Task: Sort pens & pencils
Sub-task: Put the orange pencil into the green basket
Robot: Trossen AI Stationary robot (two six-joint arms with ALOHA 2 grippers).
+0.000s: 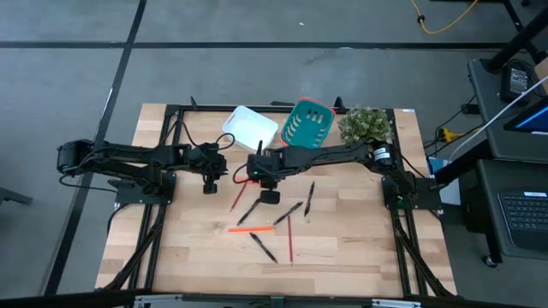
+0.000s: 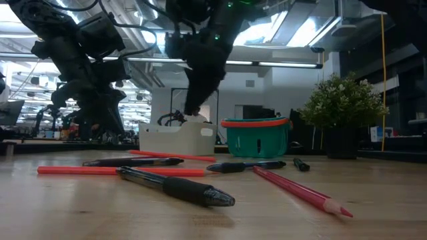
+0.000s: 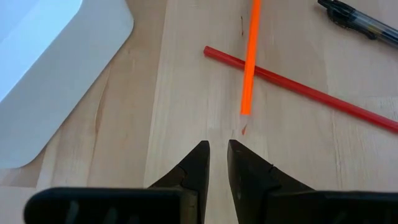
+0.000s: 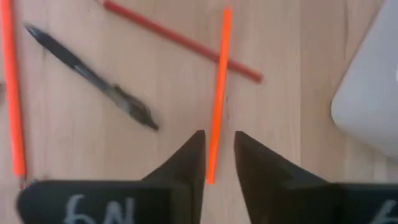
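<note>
A white rounded plastic tray [image 1: 250, 128] sat at the far middle of the light wooden table [image 1: 360, 244]. Just to its right stood a teal slotted basket [image 1: 307, 123], and farther right a small green potted plant [image 1: 366, 125].

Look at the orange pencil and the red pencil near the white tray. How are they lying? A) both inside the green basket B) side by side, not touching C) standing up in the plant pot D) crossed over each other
D: in the right wrist view the orange pencil lies across the red pencil on the wood, making an X beside the white tray.
</note>
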